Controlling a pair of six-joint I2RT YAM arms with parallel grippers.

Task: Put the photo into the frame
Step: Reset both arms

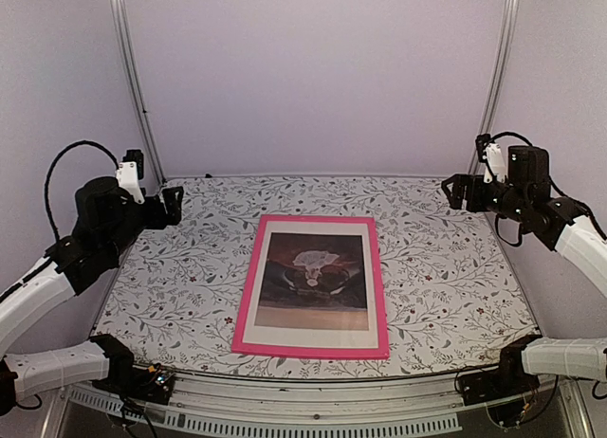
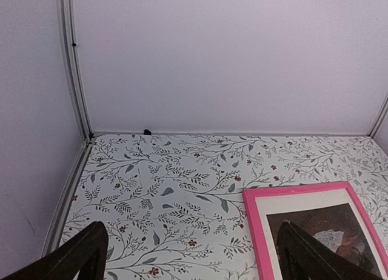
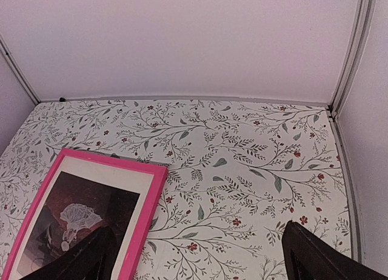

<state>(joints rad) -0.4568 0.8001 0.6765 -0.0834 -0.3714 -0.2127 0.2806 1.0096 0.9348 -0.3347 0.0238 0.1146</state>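
The pink frame point(image 1: 313, 286) lies flat in the middle of the table, its far corners showing in the left wrist view point(image 2: 251, 222) and the right wrist view point(image 3: 145, 198). Inside it lies the dark reddish-brown photo point(image 1: 315, 272) with a pale figure, bordered by a white mat point(image 1: 313, 338); the photo point(image 3: 79, 222) point(image 2: 330, 228) also shows in both wrist views. My left gripper point(image 1: 174, 206) hangs open at the table's far left, away from the frame. At the far right my right gripper point(image 1: 453, 190) is raised and open. Neither holds anything.
The table wears a floral-patterned cloth point(image 1: 436, 267). Pale enclosure walls with metal corner posts point(image 1: 133, 78) close in the back and sides. The arms' bases sit at the near edge point(image 1: 142, 381).
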